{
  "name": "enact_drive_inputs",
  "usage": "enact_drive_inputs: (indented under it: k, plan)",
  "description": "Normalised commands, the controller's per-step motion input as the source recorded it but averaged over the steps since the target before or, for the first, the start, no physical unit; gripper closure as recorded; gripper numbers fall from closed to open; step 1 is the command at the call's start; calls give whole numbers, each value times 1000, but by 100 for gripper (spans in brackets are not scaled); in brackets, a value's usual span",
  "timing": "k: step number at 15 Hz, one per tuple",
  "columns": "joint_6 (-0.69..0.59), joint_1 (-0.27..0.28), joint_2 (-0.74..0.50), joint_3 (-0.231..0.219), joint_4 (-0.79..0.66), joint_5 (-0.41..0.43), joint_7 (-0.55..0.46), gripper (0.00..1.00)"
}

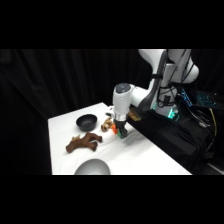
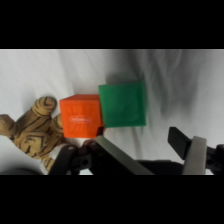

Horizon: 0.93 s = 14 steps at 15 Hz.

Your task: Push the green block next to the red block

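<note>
Wrist view: the green block sits flush against the red block on the white table, a striped tan toy touching the red block's far side. The gripper hovers just beside both cubes, fingers spread apart and empty. Side view shows a black bowl and a brown plush toy nearby.

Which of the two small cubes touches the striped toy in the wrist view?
The orange-red cube: its side presses against the tan striped plush toy. The bright green cube sits on its far side.
</note>
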Motion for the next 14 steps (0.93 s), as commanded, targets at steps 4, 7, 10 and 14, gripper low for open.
enact_drive_inputs:
  k: [4,7,10,14]
  plan:
    - [-223,-117,-325,177,-41,47,-239,0]
    - [-468,-141,-519,282,-13,208,-355,0]
    - [-621,-203,-567,238,106,271,-430,0]
    - [-563,-223,-346,126,252,257,-429,0]
